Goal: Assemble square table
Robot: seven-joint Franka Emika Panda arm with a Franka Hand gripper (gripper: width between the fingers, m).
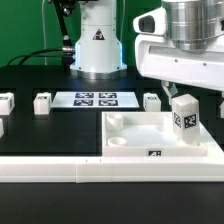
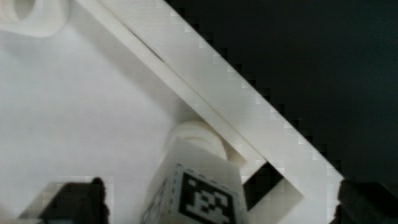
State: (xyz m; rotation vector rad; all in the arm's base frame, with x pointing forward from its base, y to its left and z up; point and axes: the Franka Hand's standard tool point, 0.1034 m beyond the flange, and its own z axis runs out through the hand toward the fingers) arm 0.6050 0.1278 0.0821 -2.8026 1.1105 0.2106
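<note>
The square tabletop [image 1: 140, 132] lies at the exterior view's right, white with a raised rim and a tag on its near edge [image 1: 155, 153]. A white tagged leg [image 1: 184, 116] stands slightly tilted at its near right corner. My gripper [image 1: 190, 100] hangs over this leg with its jaws open, one on each side, and a gap shows on both sides. In the wrist view the leg [image 2: 205, 185] stands by the tabletop rim [image 2: 214, 90], between my gripper's [image 2: 217, 205] dark fingers [image 2: 75, 200]. Three more legs [image 1: 42, 101] [image 1: 151, 101] [image 1: 5, 100] stand on the black table.
The marker board [image 1: 95, 99] lies flat behind the tabletop, in front of the robot base [image 1: 97, 45]. The long white border rail [image 1: 60, 172] runs along the front edge of the table.
</note>
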